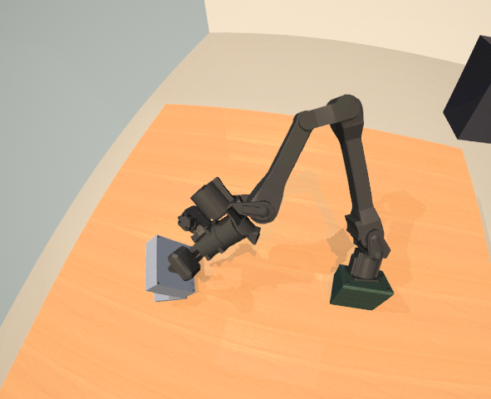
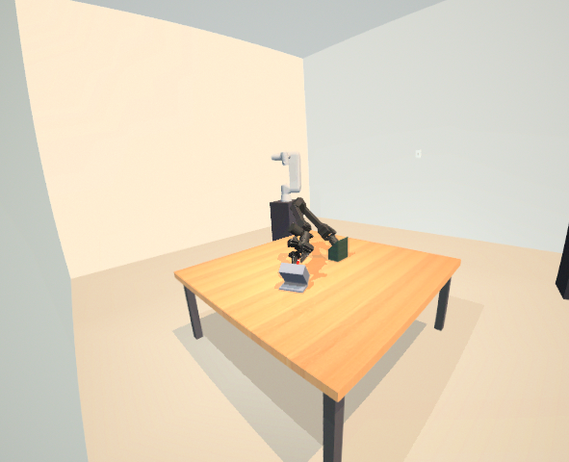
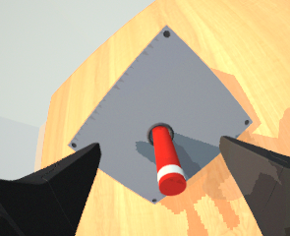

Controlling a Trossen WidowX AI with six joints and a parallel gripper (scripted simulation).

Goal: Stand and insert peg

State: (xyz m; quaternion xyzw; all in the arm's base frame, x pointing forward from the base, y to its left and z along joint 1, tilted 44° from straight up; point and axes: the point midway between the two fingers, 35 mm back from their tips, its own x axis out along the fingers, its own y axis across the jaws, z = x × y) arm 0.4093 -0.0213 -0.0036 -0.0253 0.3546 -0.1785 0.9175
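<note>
The red peg (image 3: pixel 164 149) (image 2: pixel 297 262) stands out of the hole (image 3: pixel 150 136) in the sloped grey panel (image 3: pixel 184 88) (image 1: pixel 159 274) (image 2: pixel 294 274). Its plain end is inside the hole and its white band (image 3: pixel 170 172) is near the outer end, towards the wrist camera. How deep the plain end sits cannot be seen. My gripper (image 3: pixel 160 146) (image 1: pixel 184 263) (image 2: pixel 296 259) is open, with one finger on each side of the peg and a gap on both sides. In the top view the fingers hide the peg.
The panel rests on a small grey base (image 1: pixel 168 297) on the wooden table (image 1: pixel 258 352) (image 2: pixel 364 298). The arm's dark green mount (image 1: pixel 356 295) (image 2: pixel 338 249) stands on the table. Dark pedestals (image 1: pixel 477 94) (image 2: pixel 280 220) stand beyond the table.
</note>
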